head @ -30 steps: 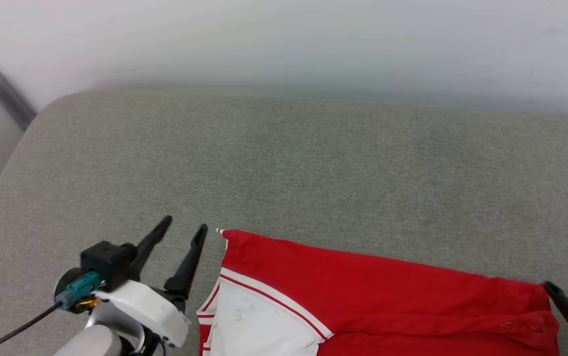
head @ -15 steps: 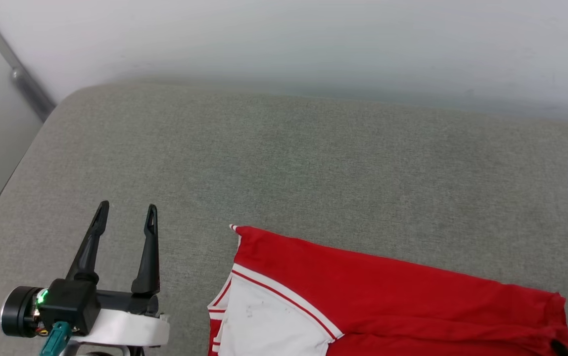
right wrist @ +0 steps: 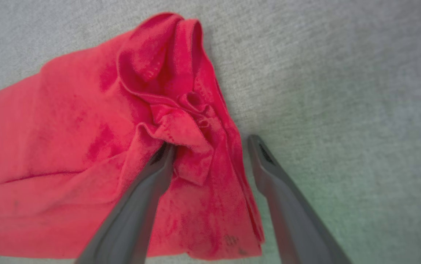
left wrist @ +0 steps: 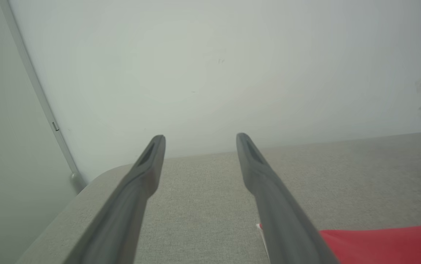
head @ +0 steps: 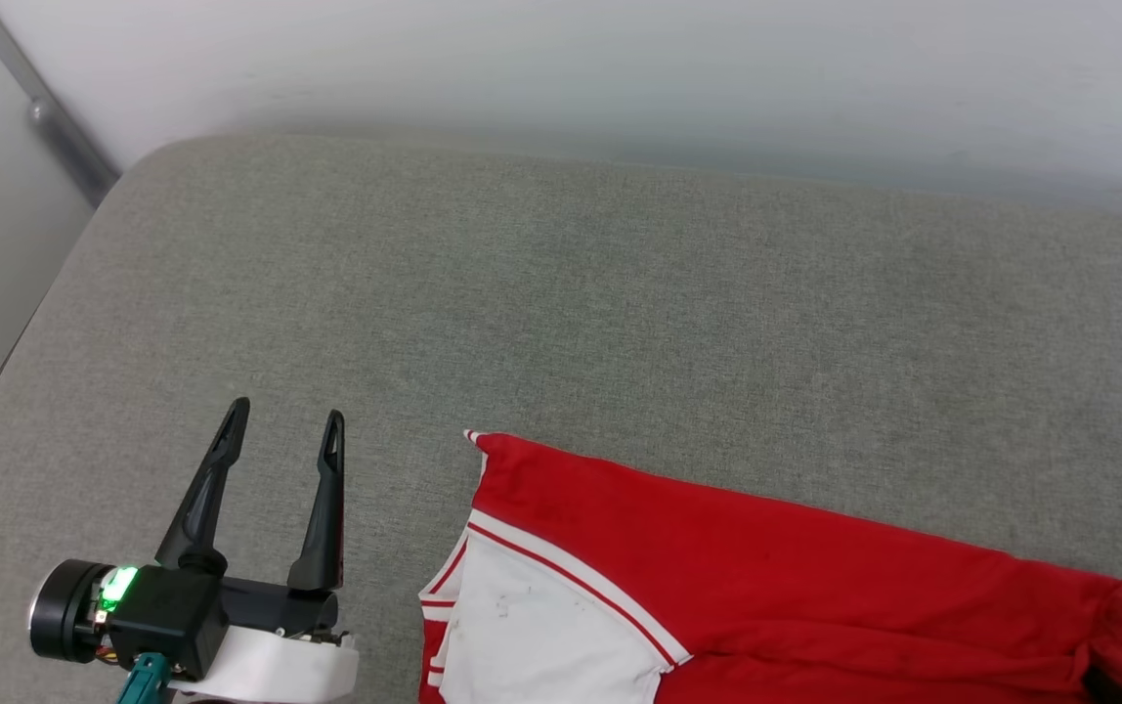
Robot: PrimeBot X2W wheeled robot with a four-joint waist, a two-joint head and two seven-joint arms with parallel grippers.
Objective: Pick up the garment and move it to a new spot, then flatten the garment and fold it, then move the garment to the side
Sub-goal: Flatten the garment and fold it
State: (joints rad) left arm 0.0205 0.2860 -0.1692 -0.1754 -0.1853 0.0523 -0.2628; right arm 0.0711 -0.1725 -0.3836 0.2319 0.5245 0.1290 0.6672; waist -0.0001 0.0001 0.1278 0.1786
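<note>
The shirt (head: 766,567) lies on the grey cushion (head: 620,293), in the lower right part of the head view, red side up. One white sleeve w/ red stripes is at its 8 o'clock end. Its far edge runs from a striped corner toward 4 o'clock.

The left gripper (head: 287,411) is at approx. 9 o'clock from that corner, near the shirt but apart from it. Its two fingers are spread and nothing is between them. In the left wrist view the gripper (left wrist: 200,136) points at the wall (left wrist: 210,73), and the shirt (left wrist: 379,244) is at 4 o'clock, beside the right finger.

In the right wrist view the right gripper (right wrist: 211,143) is spread too and stands across the crumpled red edge of the shirt (right wrist: 85,146). One finger is at the folds, at 9 o'clock. The other is over bare cushion, at 3 o'clock. The fabric is not pinched. I cannot tell if the finger touches it.
</note>
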